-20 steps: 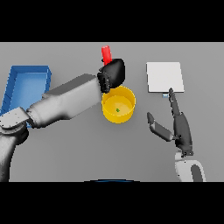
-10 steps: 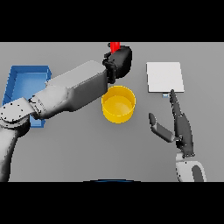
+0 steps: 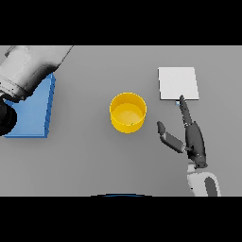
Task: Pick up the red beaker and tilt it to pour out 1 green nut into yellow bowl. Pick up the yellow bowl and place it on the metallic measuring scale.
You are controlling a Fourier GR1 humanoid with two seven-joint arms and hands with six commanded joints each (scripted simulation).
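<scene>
With right hand point(image 3: 194, 139) fingers point(image 3: 183, 107) straight and released, yellow bowl point(image 3: 128, 112) sits left of them — scale point(image 3: 177, 83) just ahead; left hand unseen.

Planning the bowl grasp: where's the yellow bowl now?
Head view: the yellow bowl sits mid-table, between the blue tray and the right hand, left of the scale.

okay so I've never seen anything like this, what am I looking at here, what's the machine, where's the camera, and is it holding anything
This is a humanoid robot seen from its own head, looking down at a grey table. In the middle stands a yellow bowl. The pale square beyond it on the right is a metallic measuring scale, and a blue tray lies on the left. The right hand is open, its fingers straight, holding nothing. Only the left arm shows, at the upper left; its hand is out of view.
</scene>
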